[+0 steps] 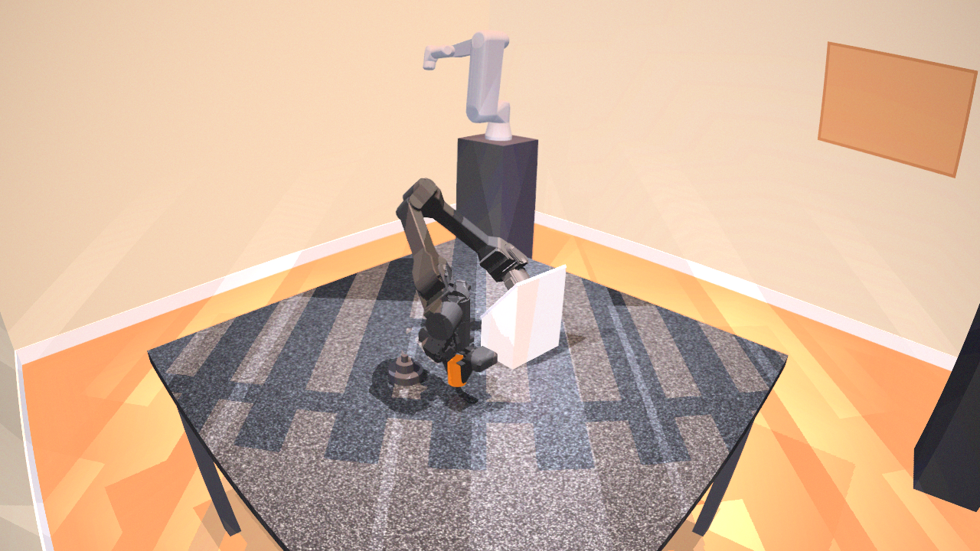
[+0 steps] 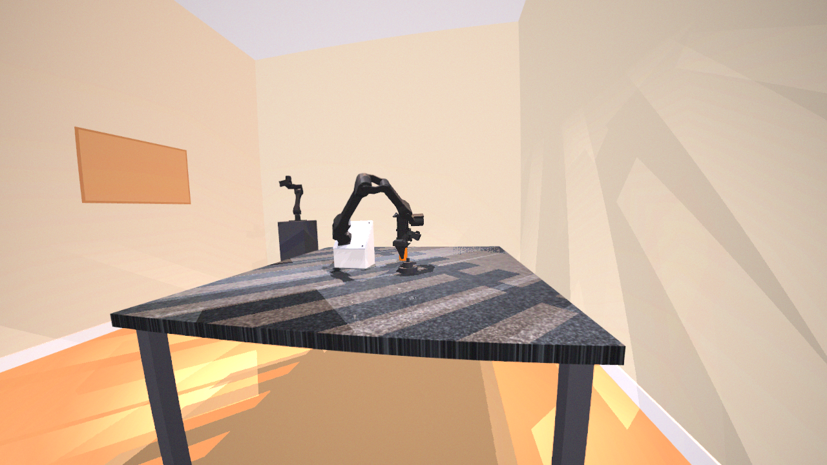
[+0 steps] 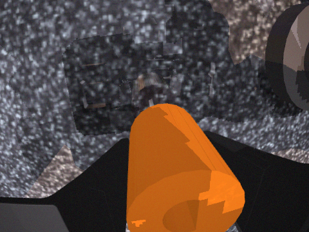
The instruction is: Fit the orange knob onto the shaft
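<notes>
The orange knob (image 1: 455,372) (image 2: 405,254) (image 3: 167,145) is upright between the fingers, a little above the table. My gripper (image 1: 455,364) (image 2: 402,250) (image 3: 166,142) points down and is shut on the knob. The round pedestal (image 1: 406,377) (image 2: 407,269) (image 3: 291,59) stands beside it, to the left in the top view and at the upper right edge of the wrist view. Its dark shaft (image 1: 403,357) (image 2: 408,259) points up and bears nothing. The shaft's flat side does not show. In the wrist view the knob's top has a round recess, and its underside hole is hidden.
A white box with a sloped top (image 1: 527,328) (image 2: 353,258) stands near the arm's base. The patterned table (image 1: 521,500) (image 2: 375,323) carries dark shadows around the knob and pedestal. A second arm (image 1: 485,75) (image 2: 297,199) stands on a dark block behind the table.
</notes>
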